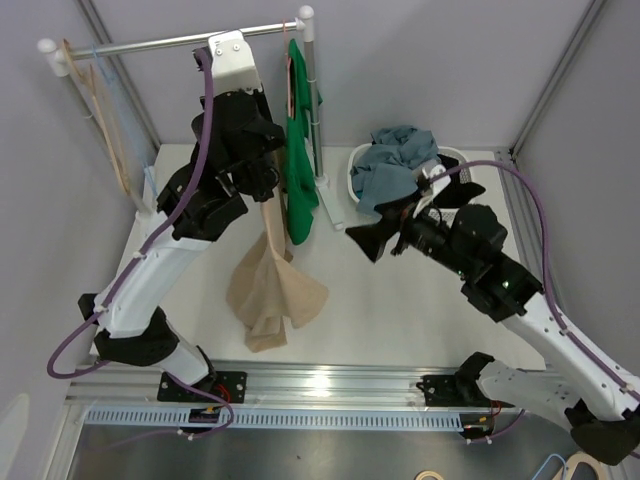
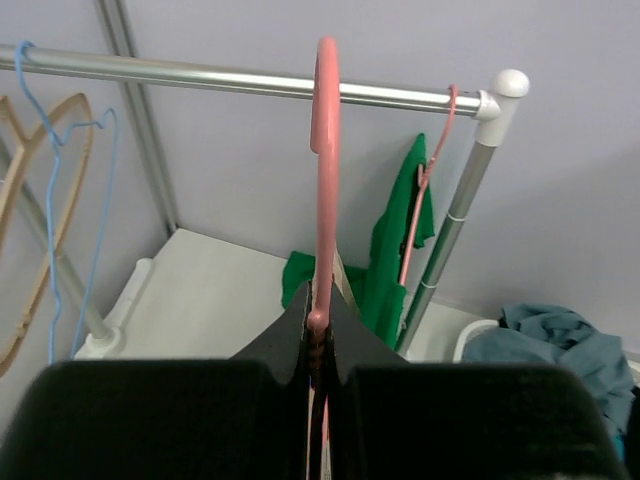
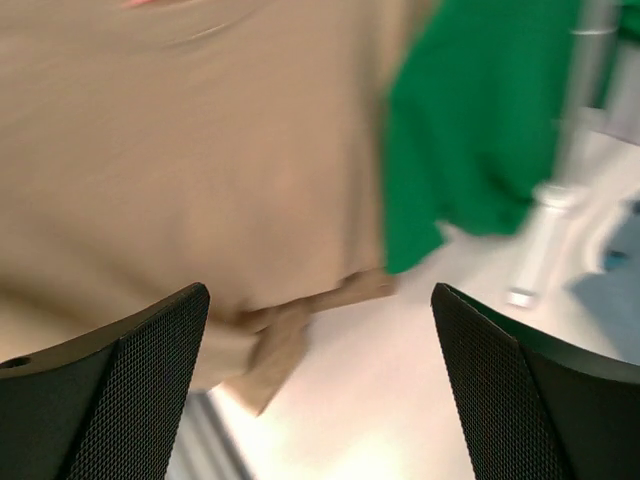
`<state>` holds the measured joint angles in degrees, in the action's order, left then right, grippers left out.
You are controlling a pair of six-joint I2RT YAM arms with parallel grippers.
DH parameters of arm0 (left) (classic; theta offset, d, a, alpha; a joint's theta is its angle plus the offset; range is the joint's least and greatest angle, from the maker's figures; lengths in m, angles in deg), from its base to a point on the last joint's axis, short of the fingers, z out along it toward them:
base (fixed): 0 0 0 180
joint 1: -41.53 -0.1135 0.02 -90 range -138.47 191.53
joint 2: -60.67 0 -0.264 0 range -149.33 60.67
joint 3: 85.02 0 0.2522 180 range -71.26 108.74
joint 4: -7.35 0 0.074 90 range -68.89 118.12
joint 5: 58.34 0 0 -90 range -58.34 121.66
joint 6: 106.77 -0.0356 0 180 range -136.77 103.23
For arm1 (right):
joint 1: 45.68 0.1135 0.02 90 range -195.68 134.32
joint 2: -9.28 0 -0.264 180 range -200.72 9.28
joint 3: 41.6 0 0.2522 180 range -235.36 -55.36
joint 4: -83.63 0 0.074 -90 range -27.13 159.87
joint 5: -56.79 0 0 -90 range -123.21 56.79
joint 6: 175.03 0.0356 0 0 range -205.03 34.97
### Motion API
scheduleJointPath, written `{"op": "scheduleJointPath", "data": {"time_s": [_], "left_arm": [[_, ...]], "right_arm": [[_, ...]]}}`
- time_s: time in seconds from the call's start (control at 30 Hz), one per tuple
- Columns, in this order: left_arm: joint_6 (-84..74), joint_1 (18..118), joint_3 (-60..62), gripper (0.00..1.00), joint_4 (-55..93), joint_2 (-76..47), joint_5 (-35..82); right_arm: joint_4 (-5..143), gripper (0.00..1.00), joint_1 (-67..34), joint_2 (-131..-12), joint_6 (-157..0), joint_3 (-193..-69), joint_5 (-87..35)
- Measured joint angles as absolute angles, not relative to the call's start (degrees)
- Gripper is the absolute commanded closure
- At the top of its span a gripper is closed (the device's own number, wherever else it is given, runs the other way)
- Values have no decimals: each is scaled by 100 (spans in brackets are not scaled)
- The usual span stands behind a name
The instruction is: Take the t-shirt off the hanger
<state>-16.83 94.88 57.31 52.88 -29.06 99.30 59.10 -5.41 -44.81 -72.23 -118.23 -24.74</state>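
I'm looking at a white table [image 1: 400,310], taking the rack's right post [image 1: 312,70] as my mark. Its foot stands on the tabletop. A white basket [image 1: 356,160] sits just right of it. The lower end of the tan t-shirt [image 1: 275,295] lies bunched on the surface, nearer me and to the post's left.
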Motion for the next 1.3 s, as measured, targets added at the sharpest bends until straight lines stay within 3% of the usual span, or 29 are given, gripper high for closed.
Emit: {"op": "scheduleJointPath", "data": {"time_s": [0.3,0.8,0.83,0.87,0.93,0.97,1.13,1.3], "left_arm": [[-2334,9488,5204,99,4353,-2911,10371],[-2207,9450,5207,99,4364,-3123,10387],[-2124,9450,5204,99,4449,-3123,10374],[-2006,9450,5207,99,4539,-3120,10343],[-1785,9448,5207,99,4753,-3120,10280],[-1661,9444,5204,99,4886,-3118,10201],[-1071,9168,5204,99,5472,-3066,9368],[-828,8274,5207,99,5837,-2996,8433]], "right_arm": [[6030,3,825,-3939,-7291,-11515,-1877],[6632,4,1736,-5309,-7326,-11847,-1134],[6660,10,1760,-5386,-7336,-11904,-1134],[6701,55,1785,-5449,-7358,-11959,-1139],[6806,94,1815,-5534,-7428,-12018,-1139],[6844,100,1826,-5572,-7411,-12046,-1130],[6935,100,1868,-5718,-7400,-12066,-828],[6927,100,2064,-5727,-7328,-12064,-275]]}}
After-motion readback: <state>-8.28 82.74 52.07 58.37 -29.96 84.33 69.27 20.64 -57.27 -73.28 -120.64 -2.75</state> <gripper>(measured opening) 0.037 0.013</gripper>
